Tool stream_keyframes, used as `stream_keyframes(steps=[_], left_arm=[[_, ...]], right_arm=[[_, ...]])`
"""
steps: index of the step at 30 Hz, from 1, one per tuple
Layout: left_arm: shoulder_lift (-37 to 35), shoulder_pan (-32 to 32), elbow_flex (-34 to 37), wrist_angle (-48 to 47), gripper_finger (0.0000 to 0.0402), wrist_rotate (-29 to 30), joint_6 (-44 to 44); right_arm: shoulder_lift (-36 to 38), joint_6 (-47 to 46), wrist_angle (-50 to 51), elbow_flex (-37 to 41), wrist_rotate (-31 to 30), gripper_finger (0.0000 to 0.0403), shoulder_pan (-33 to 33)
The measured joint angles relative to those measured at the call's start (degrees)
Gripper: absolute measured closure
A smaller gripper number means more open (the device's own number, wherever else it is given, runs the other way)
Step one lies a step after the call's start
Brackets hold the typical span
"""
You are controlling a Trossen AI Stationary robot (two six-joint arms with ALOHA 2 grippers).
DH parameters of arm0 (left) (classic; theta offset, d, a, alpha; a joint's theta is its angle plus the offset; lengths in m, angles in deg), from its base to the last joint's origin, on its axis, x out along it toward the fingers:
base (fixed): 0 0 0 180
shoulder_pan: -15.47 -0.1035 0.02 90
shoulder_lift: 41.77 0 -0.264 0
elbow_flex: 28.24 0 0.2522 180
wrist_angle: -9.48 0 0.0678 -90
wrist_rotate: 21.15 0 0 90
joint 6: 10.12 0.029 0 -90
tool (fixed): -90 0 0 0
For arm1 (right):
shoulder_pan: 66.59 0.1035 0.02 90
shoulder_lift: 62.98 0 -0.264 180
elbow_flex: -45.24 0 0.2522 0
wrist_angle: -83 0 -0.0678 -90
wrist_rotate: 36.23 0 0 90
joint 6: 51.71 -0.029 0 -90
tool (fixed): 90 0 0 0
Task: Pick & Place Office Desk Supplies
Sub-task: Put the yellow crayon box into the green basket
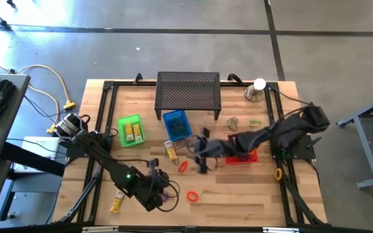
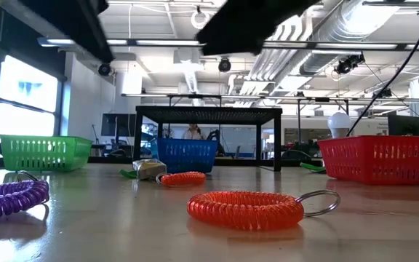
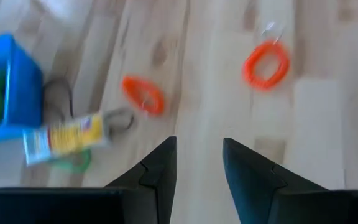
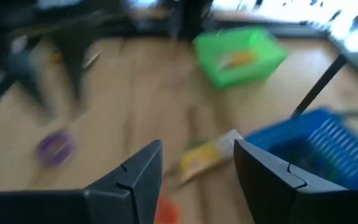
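Right gripper [image 1: 203,155], fingers spread and empty, hovers between blue basket [image 1: 176,124] and orange coil [image 1: 182,166]; yellow packet [image 1: 171,150] just beside. Left gripper [image 1: 164,194] part open, empty, near the other orange coil [image 1: 192,195].

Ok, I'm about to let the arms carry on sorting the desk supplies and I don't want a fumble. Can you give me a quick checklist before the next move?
1. Right gripper empty: ok, open with nothing between its fingers.
2. Left gripper empty: ok, a gap shows and nothing is in it.
3. Next target free: ok, the orange coiled loop with a metal ring lies alone on the wooden table.
4. Blue mesh basket reachable: ok, it stands in front of the black perforated stand.
5. Yellow packet clear of the blue mesh basket: cannot tell.
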Motion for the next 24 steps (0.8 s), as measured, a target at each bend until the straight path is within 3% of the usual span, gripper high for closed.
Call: stream_keyframes(steps=[3, 7, 11, 17, 24], left_arm=[[-0.55, 0.46, 0.00, -6.95, 0.0278, -4.82, -6.57], [-1.06, 1.45, 0.00, -13.75, 0.0278, -17.46, -20.57], [-1.06, 2.88, 0.02, -15.07, 0.0278, -26.17, -32.99], [-1.06, 4.93, 0.00, -16.65, 0.0278, -32.56, -38.04], [-1.06, 5.18, 0.00, -21.43, 0.0261, -33.12, -44.07]], right_arm=[[1.43, -4.68, 6.19, 0.01, -0.11, 0.0215, 4.65], [1.74, -9.87, 12.77, 0.03, -0.21, 0.0215, 10.03], [1.24, -14.69, 15.27, 0.03, -0.38, 0.0215, 13.63], [1.00, -17.32, 15.48, 0.03, -0.72, 0.0215, 17.77], [0.95, -21.38, 16.36, 0.03, -0.91, 0.0215, 21.91]])
